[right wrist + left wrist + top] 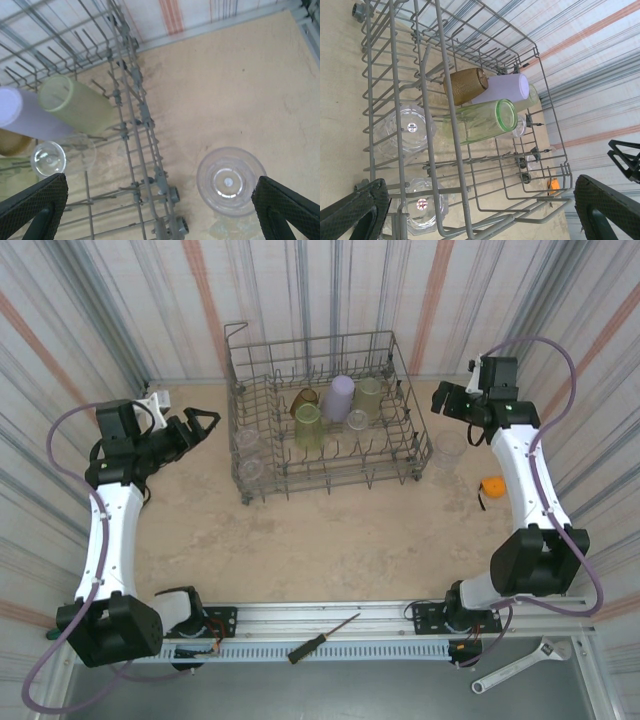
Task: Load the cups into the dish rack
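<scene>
right gripper [447, 400]: jaws stood spread wide with nothing between them, hanging just off the right side of the dish rack [308, 341], above the loose cup.
left gripper [200, 423]: likewise spread wide and empty, just off the rack's left side and pointed toward it.
loose cup [230, 181]: a clear tumbler on the table [330, 540], just outside the rack's right wall and apart from it; mouth up or base up could not be told.
cups in the rack: the green cup [480, 120], amber cup [465, 85], lilac cup [502, 89] and yellow-green cup [75, 105] lay tipped together near the rack's middle; two clear cups [405, 132] sat toward its left side.
progress: judged nearly done, with the one cup outside the rack left to load.
how it would handle: probably very light, thin-walled plastic, stiff enough to lift but likely to flex if squeezed hard; the smooth wall looked slippery.
where to take hold: across the side wall, a finger on each side, a little below the top edge, with a gentle squeeze.
risk: a finger landing off-centre could knock it over or skid it against the rack's right wall.
</scene>
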`<action>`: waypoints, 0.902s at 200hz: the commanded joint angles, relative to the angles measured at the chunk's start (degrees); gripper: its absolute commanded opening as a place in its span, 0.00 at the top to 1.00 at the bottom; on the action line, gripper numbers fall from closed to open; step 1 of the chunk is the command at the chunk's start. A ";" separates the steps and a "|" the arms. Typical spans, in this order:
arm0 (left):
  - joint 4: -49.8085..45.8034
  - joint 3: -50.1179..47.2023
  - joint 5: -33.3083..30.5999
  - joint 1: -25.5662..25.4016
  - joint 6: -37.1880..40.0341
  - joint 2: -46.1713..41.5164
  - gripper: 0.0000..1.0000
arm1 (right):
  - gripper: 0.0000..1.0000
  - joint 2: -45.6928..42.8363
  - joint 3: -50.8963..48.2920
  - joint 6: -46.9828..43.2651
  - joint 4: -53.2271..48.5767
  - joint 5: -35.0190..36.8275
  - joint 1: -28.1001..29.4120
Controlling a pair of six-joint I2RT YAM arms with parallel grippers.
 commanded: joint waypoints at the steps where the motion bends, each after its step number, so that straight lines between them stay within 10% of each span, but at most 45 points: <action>1: 0.59 -0.23 0.34 0.45 -0.16 -1.34 0.01 | 0.01 1.73 -1.46 2.61 -0.62 -1.55 -0.89; 60: 1.12 -1.62 -0.02 0.46 -0.46 -1.69 0.01 | 0.02 5.08 -4.01 4.13 0.85 -1.11 -2.51; 180: -1.08 -0.84 -0.80 0.46 1.49 -1.51 0.01 | 0.49 17.20 -1.69 5.98 1.24 -1.09 -2.90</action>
